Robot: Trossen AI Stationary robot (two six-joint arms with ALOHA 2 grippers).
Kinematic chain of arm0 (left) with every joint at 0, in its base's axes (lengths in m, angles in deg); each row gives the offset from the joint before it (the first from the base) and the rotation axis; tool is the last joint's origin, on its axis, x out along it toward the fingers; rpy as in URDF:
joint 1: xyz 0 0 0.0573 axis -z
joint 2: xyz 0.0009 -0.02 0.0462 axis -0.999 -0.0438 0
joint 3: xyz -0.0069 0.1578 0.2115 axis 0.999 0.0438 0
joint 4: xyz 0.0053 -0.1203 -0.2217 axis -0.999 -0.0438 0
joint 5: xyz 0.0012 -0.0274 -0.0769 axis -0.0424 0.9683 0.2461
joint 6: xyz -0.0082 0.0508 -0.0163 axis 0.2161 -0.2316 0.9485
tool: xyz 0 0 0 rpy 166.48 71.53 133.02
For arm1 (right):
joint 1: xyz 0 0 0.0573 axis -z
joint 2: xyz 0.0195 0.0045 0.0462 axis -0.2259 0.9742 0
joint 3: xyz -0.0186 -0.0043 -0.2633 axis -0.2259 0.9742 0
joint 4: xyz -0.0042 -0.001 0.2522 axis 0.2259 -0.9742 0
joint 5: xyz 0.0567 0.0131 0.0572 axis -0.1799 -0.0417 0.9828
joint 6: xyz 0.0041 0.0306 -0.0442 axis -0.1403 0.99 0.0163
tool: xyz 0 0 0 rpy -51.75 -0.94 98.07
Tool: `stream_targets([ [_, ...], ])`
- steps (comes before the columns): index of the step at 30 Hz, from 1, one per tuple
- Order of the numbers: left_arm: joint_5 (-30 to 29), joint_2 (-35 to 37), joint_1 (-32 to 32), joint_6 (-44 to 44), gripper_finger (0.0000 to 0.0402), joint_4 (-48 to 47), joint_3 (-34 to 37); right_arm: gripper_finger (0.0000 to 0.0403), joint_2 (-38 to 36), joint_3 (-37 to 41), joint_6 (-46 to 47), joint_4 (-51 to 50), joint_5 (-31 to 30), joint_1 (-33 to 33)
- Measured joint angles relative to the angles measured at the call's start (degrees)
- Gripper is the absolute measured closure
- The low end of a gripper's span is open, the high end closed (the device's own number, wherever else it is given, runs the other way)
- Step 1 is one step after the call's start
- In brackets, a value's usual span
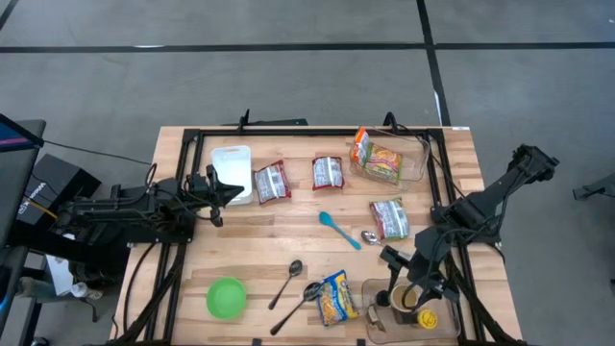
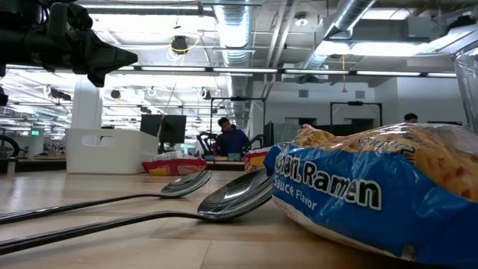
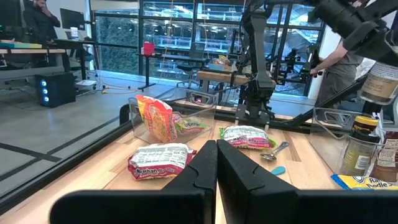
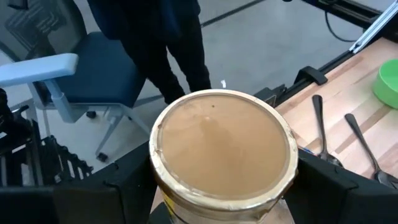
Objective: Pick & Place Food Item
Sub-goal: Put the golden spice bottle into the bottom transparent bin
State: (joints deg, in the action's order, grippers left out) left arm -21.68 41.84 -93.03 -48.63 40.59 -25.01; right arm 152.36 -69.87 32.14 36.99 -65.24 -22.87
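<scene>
My right gripper (image 1: 404,288) is at the table's near right corner, over a clear bin (image 1: 377,322), and holds a jar with a tan lid (image 4: 221,146). The jar also shows in the left wrist view (image 3: 379,81), raised above a second jar (image 3: 359,146) that stands in the bin. My left gripper (image 1: 226,192) is shut and empty, held above the table beside a white container (image 1: 231,159). Ramen packets lie flat on the table (image 1: 272,181), (image 1: 328,173), (image 1: 389,219), (image 1: 336,296). My right gripper holds the jar between its two fingers (image 4: 124,186), one on each side of the jar's wall just below the lid's rim (image 4: 292,177). The fingers come in at a slant. The jar is upright, with its lid up, and appears lifted above the bin.
A clear container (image 1: 408,163) at the far right holds an orange snack packet (image 1: 380,159). A green bowl (image 1: 226,298), two metal spoons (image 1: 288,281), (image 1: 309,293), a blue spoon (image 1: 336,229) and another metal spoon (image 1: 370,235) lie about. A yellow-lidded jar (image 1: 428,317) stands in the bin.
</scene>
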Motion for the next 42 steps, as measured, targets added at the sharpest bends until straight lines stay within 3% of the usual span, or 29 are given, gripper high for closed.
stream_targets([
  [11,0.01,0.00,0.01,-0.01,0.0399,0.02,0.00,0.0126,-7.78,13.17,1.99,9.54,-0.02,-1.06],
  [26,0.02,0.00,0.02,0.00,0.0399,0.02,0.00,0.0126,-14.98,23.21,6.71,10.11,-0.28,-3.82],
  [42,0.02,0.00,0.00,0.00,0.0399,0.02,0.00,0.0126,-20.48,34.87,12.55,21.94,-1.82,-3.82],
])
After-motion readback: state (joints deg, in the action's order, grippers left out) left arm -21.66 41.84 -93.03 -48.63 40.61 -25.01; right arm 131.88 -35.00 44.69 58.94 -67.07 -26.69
